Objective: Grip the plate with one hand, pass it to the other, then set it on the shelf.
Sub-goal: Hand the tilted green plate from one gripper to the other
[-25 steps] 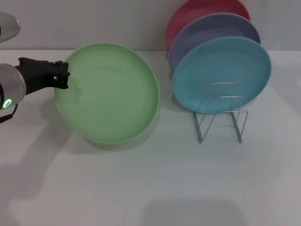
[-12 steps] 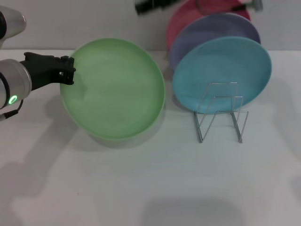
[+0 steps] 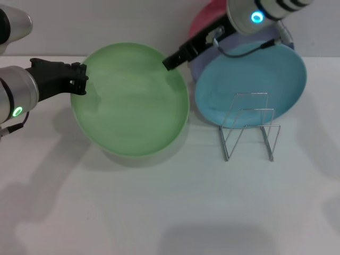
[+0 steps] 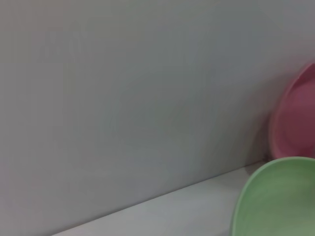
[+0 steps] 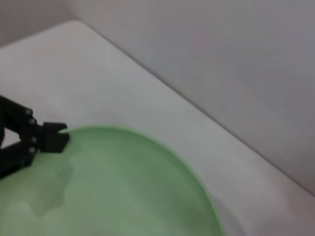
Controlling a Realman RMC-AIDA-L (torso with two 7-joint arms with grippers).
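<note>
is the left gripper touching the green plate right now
Touching. In the head view the left gripper is clamped on the green plate at its left rim; the right wrist view shows the same contact.

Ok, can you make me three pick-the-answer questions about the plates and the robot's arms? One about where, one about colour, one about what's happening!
1. Where is the right tool?
A. at the green plate's far right rim
B. down beside the wire shelf
C. flat on the table

2. What colour is the front plate leaning behind the wire shelf?
A. yellow
B. sky-blue
C. black

3. What is the left tool doing?
A. gripping the green plate's rim
B. resting empty on the table
C. holding the shelf

Answers:
1 A: its dark tip meets the green plate at that rim.
2 B: the sky-blue plate stands in front of the lavender plate.
3 A: it is clamped on the plate's left rim.
</note>
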